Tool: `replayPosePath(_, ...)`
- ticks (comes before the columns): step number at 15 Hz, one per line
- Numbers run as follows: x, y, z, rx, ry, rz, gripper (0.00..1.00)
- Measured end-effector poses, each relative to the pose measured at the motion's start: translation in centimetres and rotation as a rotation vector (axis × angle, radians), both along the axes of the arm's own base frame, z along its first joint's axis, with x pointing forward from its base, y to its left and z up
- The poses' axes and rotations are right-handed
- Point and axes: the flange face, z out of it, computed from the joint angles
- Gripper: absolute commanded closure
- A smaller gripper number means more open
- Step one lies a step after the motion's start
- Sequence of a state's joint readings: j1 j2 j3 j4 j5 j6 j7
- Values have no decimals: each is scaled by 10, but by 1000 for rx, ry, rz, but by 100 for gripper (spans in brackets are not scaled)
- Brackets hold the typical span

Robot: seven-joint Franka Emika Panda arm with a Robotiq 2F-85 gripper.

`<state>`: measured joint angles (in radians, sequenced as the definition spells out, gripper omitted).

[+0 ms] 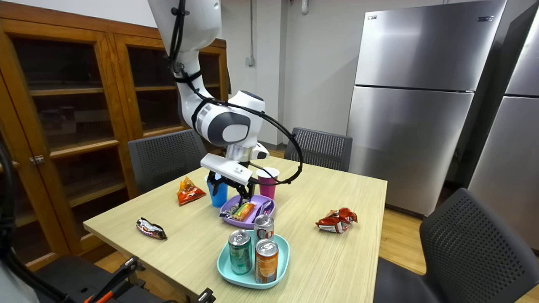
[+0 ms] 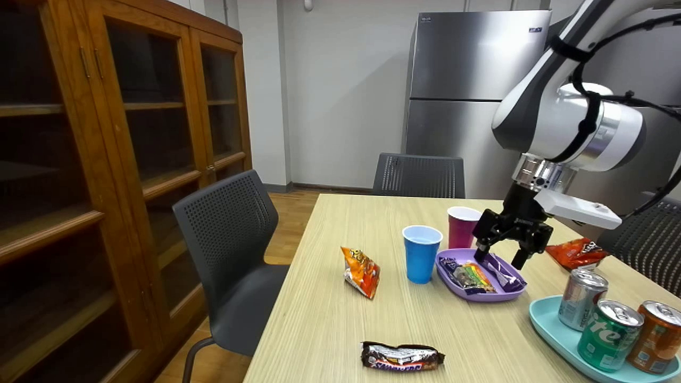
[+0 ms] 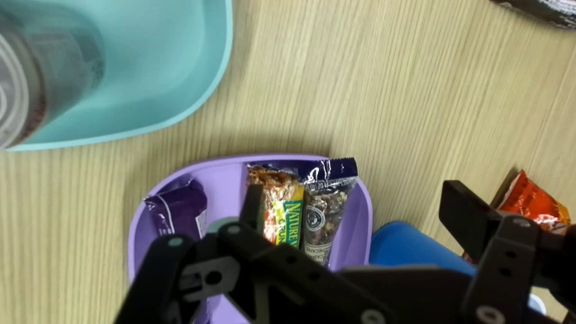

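Observation:
My gripper (image 3: pixel 357 207) stands open with nothing held, its fingers spread wide above the purple tray (image 3: pixel 353 223). In the wrist view one finger overlaps a Nature Valley bar (image 3: pixel 281 212), and the opposite finger lies past the tray's rim, beyond the blue cup (image 3: pixel 400 245). Between them shows a clear-wrapped nut bar (image 3: pixel 321 219) with a dark blue end lapping over the rim. A purple-wrapped bar (image 3: pixel 177 209) lies at the tray's far side. In an exterior view the gripper (image 2: pixel 500 256) hangs low over the tray; whether a fingertip touches anything in it, I cannot tell.
Beside the purple tray stand the blue cup (image 2: pixel 421 255) and a pink cup (image 2: pixel 462 231). A teal tray (image 1: pixel 283 257) holds a green can (image 1: pixel 240 252), an orange can (image 1: pixel 266 263) and a silver can (image 1: pixel 264 227). A Snickers (image 2: pixel 401 357), an orange bag (image 2: pixel 363 272) and a red bag (image 1: pixel 337 221) lie around.

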<state>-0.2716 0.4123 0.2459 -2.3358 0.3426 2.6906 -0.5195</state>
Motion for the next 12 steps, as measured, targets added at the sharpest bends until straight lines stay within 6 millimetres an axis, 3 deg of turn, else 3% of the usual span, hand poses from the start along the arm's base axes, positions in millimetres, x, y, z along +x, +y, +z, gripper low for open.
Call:
replayPosePath(6, -36, 11, 8, -98, -40, 31, 0)
replayPosePath(12, -60, 46, 10, -110, -53, 116, 0)
